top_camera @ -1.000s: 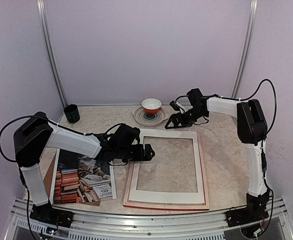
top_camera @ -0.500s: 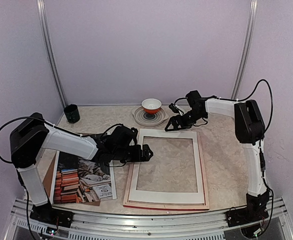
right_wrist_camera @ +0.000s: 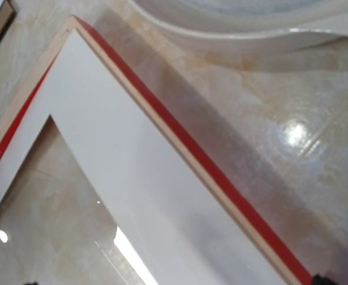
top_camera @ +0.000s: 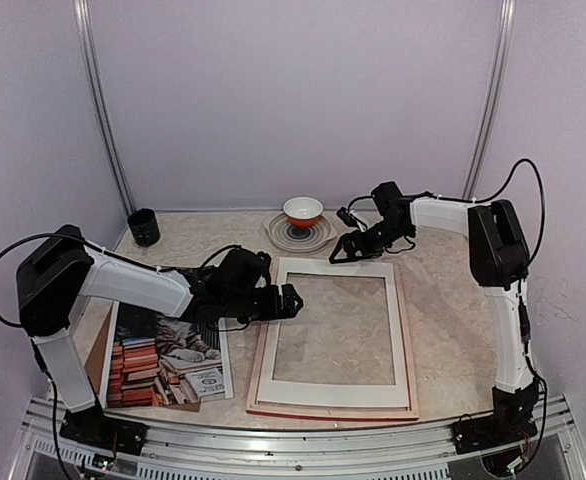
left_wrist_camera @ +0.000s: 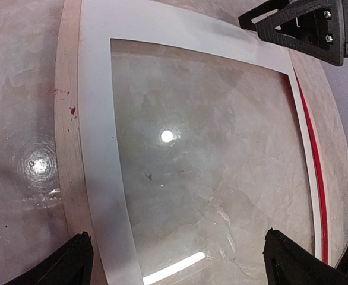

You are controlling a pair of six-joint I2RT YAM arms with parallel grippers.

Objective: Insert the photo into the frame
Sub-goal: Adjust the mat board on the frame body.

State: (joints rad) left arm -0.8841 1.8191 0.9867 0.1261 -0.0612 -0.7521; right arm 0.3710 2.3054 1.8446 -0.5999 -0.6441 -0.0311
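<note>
My left pincer (top_camera: 291, 301) gapes empty over the frame (top_camera: 410, 340); the photo (top_camera: 171, 357) lies near-left of it, lengthwise toward me.

Matched pair: left arm (top_camera: 138, 283) and right arm (top_camera: 510, 340), each of white tubular links between bulky black joint housings, on black bases bolted to the aluminium rail (top_camera: 293, 445). Thin black cables (top_camera: 1, 262) loop from the shoulder housings above the rail. The left gripper (top_camera: 295, 302) and right gripper (top_camera: 345, 252) are matt black, with angular open-frame fingers. Silver screw heads (left_wrist_camera: 326, 12) stud the right gripper's body.
</note>
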